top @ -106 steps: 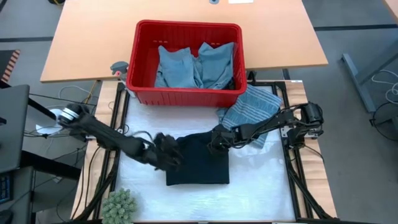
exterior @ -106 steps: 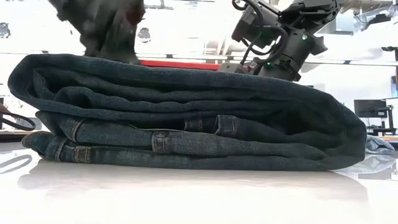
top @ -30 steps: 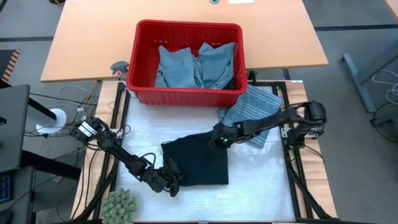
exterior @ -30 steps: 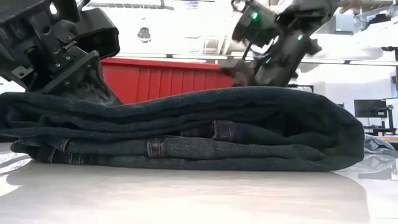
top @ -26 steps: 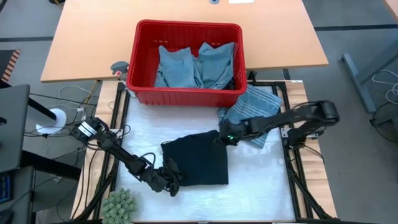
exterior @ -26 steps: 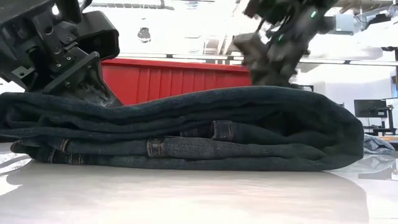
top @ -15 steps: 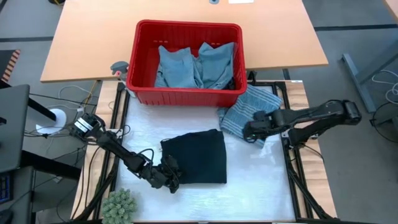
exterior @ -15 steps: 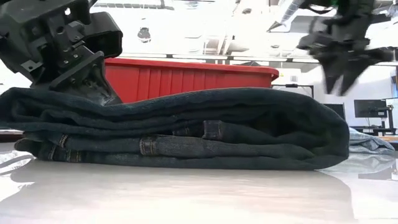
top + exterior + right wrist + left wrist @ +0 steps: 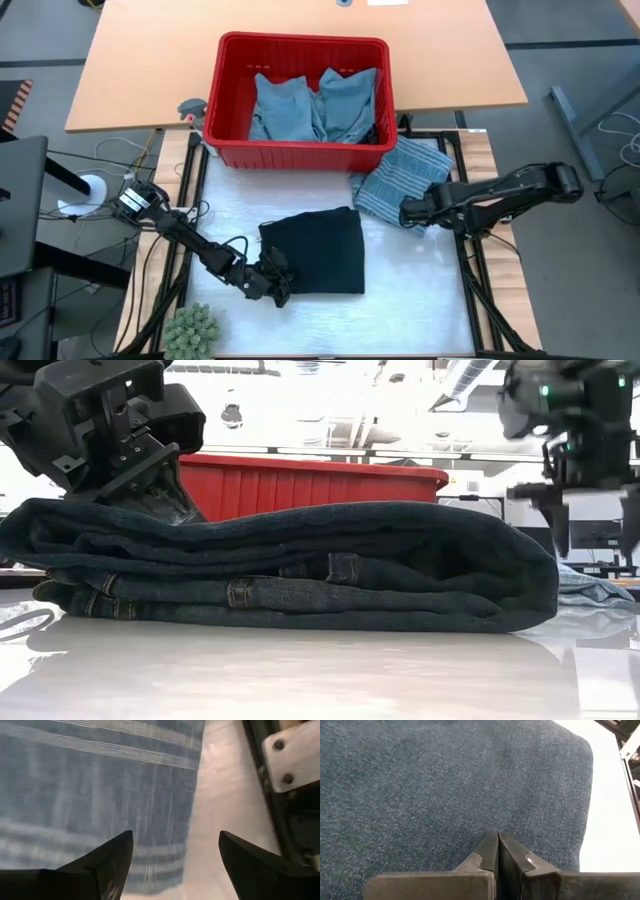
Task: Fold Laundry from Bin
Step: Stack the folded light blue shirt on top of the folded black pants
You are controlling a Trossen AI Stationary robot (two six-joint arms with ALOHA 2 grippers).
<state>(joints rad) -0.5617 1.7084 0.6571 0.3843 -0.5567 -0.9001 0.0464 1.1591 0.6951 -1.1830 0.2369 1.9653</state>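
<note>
A dark navy garment, folded into a thick square (image 9: 320,250), lies on the white table cover. My left gripper (image 9: 275,285) is shut at its near left corner. A grey-blue striped cloth (image 9: 400,175) lies at the far right, partly against the red bin (image 9: 225,140). My right gripper (image 9: 408,213) hangs open above the striped cloth's near edge (image 9: 100,780), pointing down and touching nothing. Light blue garments (image 9: 315,105) lie crumpled in the bin. My left gripper rests its shut fingertips (image 9: 497,842) on the top layer of the folded garment (image 9: 445,780), near its near left corner. It comes slanting down from the table's left. The low view shows it sitting on the pile's left end (image 9: 150,500). The pile lies flat on the table.
A green tufted object (image 9: 190,328) sits at the near left corner. Black frame rails (image 9: 470,270) run along the cover's sides, with cables at the left. A wooden table (image 9: 130,70) lies beyond the bin. Bare white cover (image 9: 410,300) spreads at the near right.
My right gripper has left the folded garment's far right corner and swung toward the table's right edge, over the striped cloth. It has tipped to point down and opened wide. The folded pile's right end has drawn slightly leftward.
</note>
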